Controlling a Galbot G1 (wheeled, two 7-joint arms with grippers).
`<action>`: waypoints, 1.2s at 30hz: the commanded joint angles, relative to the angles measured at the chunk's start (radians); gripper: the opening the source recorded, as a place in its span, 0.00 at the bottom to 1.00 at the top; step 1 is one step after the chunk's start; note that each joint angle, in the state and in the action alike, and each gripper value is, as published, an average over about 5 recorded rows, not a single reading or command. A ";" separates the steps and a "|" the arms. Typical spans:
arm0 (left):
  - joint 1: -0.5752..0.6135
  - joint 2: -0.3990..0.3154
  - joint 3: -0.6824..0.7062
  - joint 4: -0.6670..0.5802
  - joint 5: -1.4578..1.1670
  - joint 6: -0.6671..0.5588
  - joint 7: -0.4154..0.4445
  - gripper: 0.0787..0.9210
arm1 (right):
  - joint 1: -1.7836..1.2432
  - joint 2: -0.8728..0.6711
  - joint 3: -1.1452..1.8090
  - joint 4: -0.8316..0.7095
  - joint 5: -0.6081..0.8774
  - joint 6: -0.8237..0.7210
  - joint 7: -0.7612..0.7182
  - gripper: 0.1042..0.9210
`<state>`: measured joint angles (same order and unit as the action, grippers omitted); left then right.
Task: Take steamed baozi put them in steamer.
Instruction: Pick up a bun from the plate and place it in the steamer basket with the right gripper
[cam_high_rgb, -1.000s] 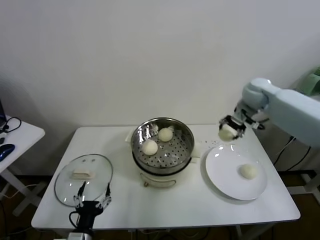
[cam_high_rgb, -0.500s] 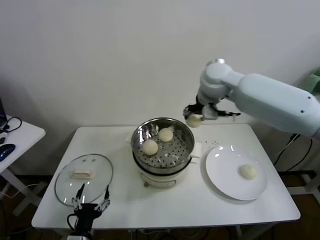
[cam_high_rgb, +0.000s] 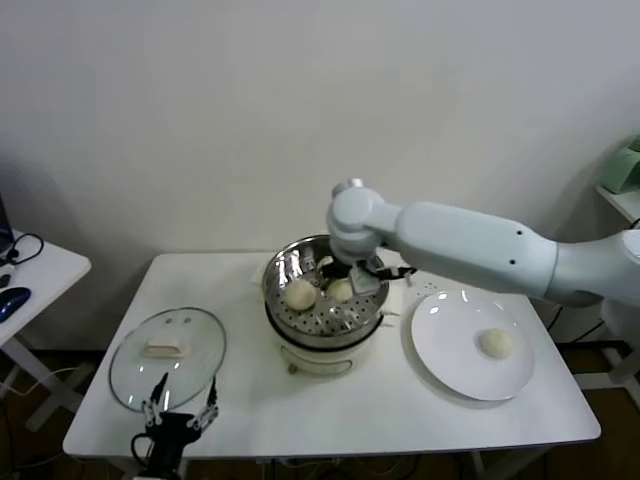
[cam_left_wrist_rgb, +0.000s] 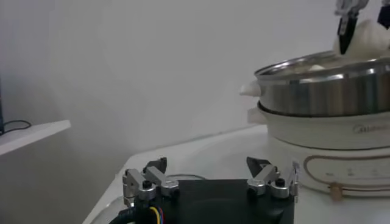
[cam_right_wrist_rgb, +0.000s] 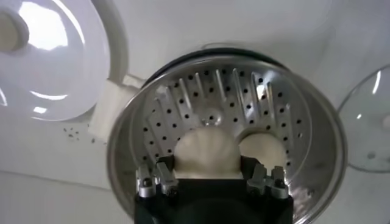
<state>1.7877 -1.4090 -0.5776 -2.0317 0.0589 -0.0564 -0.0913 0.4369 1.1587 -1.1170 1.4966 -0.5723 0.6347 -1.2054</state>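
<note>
While a bun (cam_right_wrist_rgb: 207, 152) is pinched in the right claw (cam_high_rgb: 352, 283), it has been swung from over the plate (cam_high_rgb: 450, 365) to above the steamer (cam_high_rgb: 373, 262). Beside it lies another bun (cam_high_rgb: 299, 294); a last one (cam_high_rgb: 495, 343) waits on the plate. Release is judged next. The left claw (cam_left_wrist_rgb: 210, 182) is parked, spread, near the glass lid (cam_high_rgb: 135, 385) at the table (cam_high_rgb: 400, 410) edge.

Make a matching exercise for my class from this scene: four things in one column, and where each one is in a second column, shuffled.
Things:
1. Bun in the right gripper
2. Glass lid
3. Lone bun
4. Left gripper

Places:
A. On the white plate
B. Over the steamer
C. At the table's near edge, by the lid
D. Flat on the table, robot's left of the steamer

Pairs: 1-B, 2-D, 3-A, 4-C
</note>
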 joint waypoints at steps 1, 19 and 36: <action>0.006 0.007 0.014 0.009 0.004 0.001 0.000 0.88 | -0.017 0.094 -0.062 -0.066 0.029 0.033 -0.003 0.72; -0.014 0.002 0.038 0.033 0.015 0.005 -0.004 0.88 | -0.015 0.092 -0.093 -0.115 0.129 0.045 0.008 0.72; -0.021 0.001 0.045 0.036 0.016 0.010 -0.007 0.88 | -0.015 0.074 -0.101 -0.090 0.177 0.021 0.009 0.72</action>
<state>1.7669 -1.4075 -0.5330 -1.9976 0.0747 -0.0454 -0.0982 0.4217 1.2308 -1.2150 1.4039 -0.4171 0.6602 -1.1950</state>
